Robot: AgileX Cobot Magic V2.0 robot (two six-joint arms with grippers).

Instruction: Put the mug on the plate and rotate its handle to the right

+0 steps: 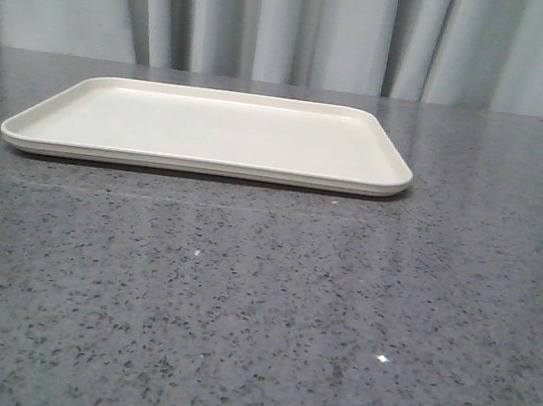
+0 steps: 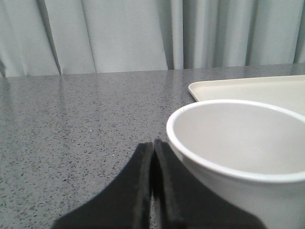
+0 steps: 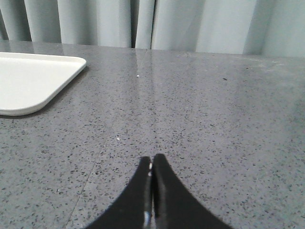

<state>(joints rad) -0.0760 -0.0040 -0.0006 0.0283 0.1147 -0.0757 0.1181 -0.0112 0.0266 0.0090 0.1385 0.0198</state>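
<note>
The cream plate lies empty at the back middle of the grey table; its corner shows in the left wrist view and in the right wrist view. The white mug shows only in the left wrist view, upright and empty, standing on the table close beside my left gripper, between it and the plate. Its handle and smiley face are hidden. My left gripper is shut and holds nothing. My right gripper is shut and empty over bare table, apart from the plate. Neither gripper nor the mug shows in the front view.
A grey speckled stone tabletop runs to a back edge in front of pale grey curtains.
</note>
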